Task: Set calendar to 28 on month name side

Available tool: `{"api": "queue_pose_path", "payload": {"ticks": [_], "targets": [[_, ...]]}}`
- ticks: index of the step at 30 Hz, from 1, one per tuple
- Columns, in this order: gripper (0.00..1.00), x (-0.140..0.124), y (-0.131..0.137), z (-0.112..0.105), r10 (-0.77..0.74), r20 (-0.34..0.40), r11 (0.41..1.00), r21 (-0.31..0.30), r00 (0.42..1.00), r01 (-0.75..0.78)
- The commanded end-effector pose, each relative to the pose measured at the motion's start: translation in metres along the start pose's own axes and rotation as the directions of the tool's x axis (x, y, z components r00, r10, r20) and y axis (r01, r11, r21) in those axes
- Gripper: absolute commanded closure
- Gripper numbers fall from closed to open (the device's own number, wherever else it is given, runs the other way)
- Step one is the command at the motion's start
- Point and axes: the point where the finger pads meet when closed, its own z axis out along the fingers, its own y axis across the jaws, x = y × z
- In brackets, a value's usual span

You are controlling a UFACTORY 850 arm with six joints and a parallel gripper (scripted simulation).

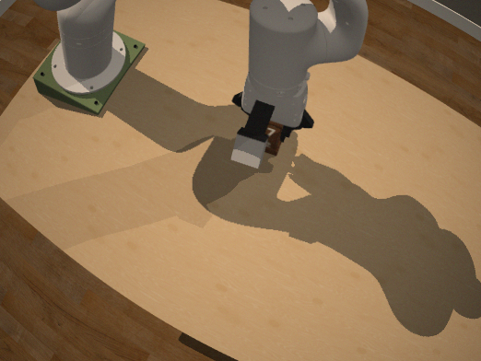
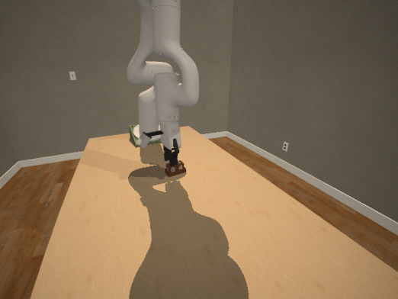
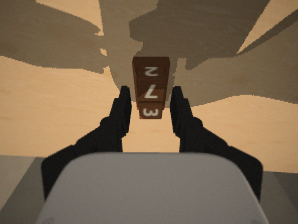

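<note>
Wrist view gives us the closest look: our jaws point down at the counter (image 3: 45,125), one dark finger (image 3: 121,111) on each side of a brown cube (image 3: 151,93) whose top face shows a white 7. They stand about half spread around that cube; whether the pads actually press its sides we cannot tell from this angle. Just above it in the frame is a side face of the same cube with a 2 on it, and a second cube (image 3: 151,70) with a 3 on top shows just below the 7. In the top view the cube with the 7 (image 1: 273,133) peeks out at frame centre beneath the grey wrist, beside the pale camera block (image 1: 247,151); the green base plate (image 1: 134,48) lies at upper left. In the exterior view the calendar (image 2: 175,168) rests on the counter in the middle of the frame, directly under our jaws, with two small pale digits on its near side that are too small for us to read with confidence. The tray itself is hard to separate from the cubes at this size.
</note>
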Motion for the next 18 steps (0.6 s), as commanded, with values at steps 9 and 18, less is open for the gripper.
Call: {"api": "queue_pose_path", "payload": {"ticks": [9, 18], "targets": [[0.51, 0.000, -0.001, -0.015, 0.000, -0.002, 1.000, -0.001, 1.000, 0.000], [0.51, 0.000, -0.001, -0.030, 0.000, -0.002, 1.000, -0.001, 1.000, 0.000]]}}
